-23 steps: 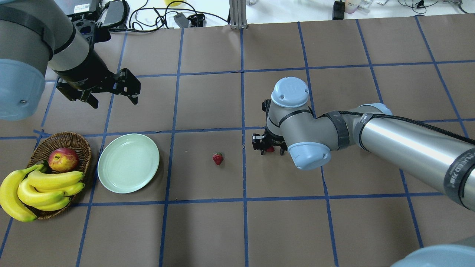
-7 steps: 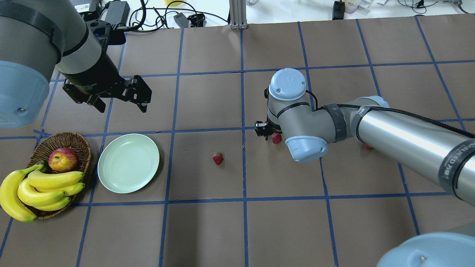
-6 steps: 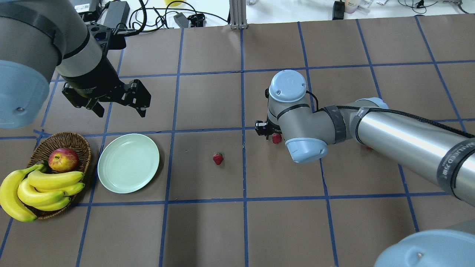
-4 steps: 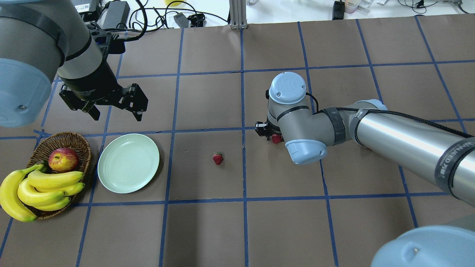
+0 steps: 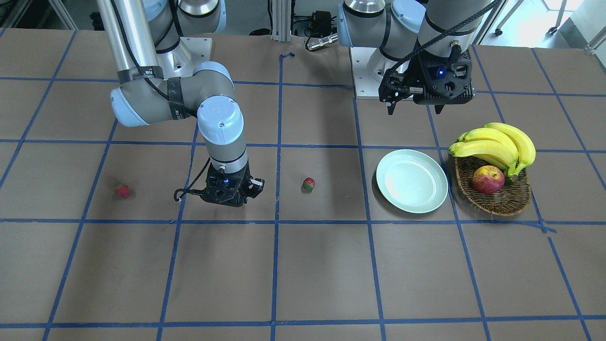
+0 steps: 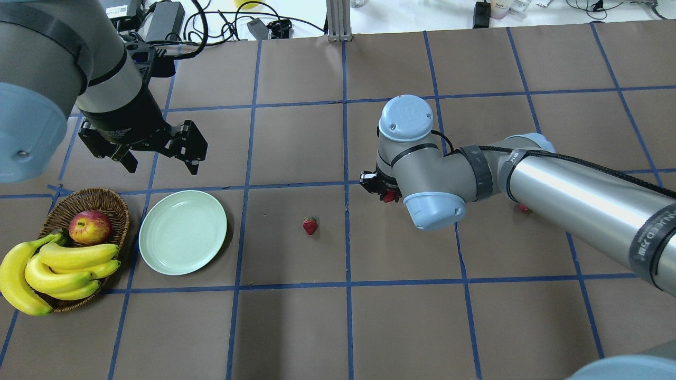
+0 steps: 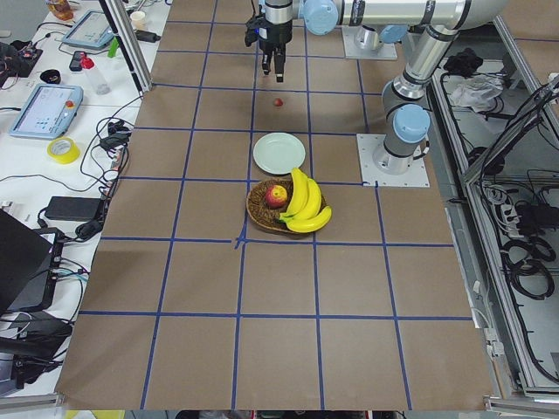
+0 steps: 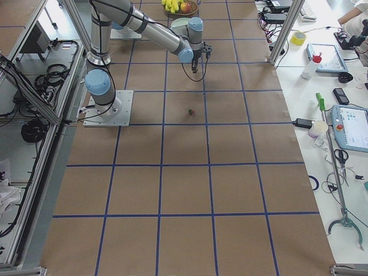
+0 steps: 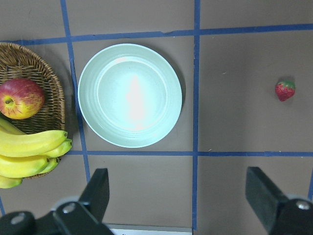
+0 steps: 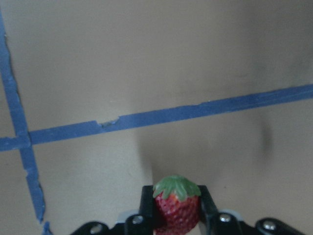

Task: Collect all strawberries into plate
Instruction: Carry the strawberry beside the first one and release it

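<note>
Snugly in right pincer (image 10: 176, 198), strawberry (image 10: 177, 210)

One camera hangs above and behind the robot's base (image 5: 365, 80), looking forward and down on the table (image 6: 296, 327); another faces it from across. Two high end cameras look along the table from afar. The left wrist camera looks straight down, sharing the plate (image 9: 129, 95) and loose strawberry (image 9: 284, 90) with the first two; the right wrist one sits close over the gripped strawberry (image 10: 177, 208).

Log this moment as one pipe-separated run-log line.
right gripper: shut on strawberry, down at table | left gripper: open, near empty plate | two loose strawberries: on table
</note>
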Tool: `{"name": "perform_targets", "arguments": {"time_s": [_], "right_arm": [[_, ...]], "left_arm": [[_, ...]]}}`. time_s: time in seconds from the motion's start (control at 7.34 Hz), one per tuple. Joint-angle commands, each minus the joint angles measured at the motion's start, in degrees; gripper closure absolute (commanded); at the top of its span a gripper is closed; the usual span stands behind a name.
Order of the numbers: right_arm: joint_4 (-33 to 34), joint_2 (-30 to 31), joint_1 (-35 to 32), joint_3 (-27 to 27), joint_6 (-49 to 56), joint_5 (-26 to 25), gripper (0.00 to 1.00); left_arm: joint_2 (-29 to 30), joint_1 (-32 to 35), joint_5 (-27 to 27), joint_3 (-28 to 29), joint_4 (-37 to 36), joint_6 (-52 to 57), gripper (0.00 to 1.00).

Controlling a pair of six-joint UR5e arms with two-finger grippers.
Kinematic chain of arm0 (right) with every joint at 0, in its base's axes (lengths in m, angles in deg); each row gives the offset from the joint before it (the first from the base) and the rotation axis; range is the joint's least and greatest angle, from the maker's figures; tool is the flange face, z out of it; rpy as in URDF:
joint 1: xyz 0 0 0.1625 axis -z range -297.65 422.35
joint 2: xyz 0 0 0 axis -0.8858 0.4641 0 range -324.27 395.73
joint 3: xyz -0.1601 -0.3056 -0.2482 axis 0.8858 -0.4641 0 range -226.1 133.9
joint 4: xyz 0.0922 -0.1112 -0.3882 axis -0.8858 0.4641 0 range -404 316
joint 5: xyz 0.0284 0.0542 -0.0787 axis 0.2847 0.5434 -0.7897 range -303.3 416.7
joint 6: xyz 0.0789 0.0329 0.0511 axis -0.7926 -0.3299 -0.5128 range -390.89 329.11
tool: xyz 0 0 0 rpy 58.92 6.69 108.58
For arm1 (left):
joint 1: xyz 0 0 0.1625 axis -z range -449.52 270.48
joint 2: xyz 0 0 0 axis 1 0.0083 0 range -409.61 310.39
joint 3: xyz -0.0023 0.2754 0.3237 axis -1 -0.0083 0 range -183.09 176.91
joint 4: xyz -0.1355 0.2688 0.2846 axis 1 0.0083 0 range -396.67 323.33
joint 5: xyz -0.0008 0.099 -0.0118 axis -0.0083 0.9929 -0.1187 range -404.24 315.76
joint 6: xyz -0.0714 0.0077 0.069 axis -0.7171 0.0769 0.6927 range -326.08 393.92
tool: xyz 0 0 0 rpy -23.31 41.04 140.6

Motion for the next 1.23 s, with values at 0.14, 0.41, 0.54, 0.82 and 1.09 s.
{"name": "perform_targets", "arguments": {"time_s": [0.14,0.41,0.54,0.82,1.09], "right_arm": [[-1.7,-2.0,-11.7,-5.2,-15.4,4.5,1.0],[0.5,-3.6,-12.3,-5.7,-16.1,5.1,1.0],[2.9,-4.0,-12.3,-6.2,-15.5,5.5,1.0],[3.6,-6.9,-12.2,-6.4,-15.7,5.0,0.38],[3.5,-6.5,-12.1,-6.9,-15.7,4.8,0.0]], "left_arm": [[0.0,0.0,0.7,0.1,0.2,1.4,0.0],[0.0,0.0,0.5,0.0,0.3,1.4,0.0],[0.1,0.0,0.4,0.1,0.3,1.4,0.0],[0.3,-0.1,0.2,0.1,0.2,1.4,0.0],[0.1,0.0,0.3,0.1,0.2,0.6,0.0]]}}
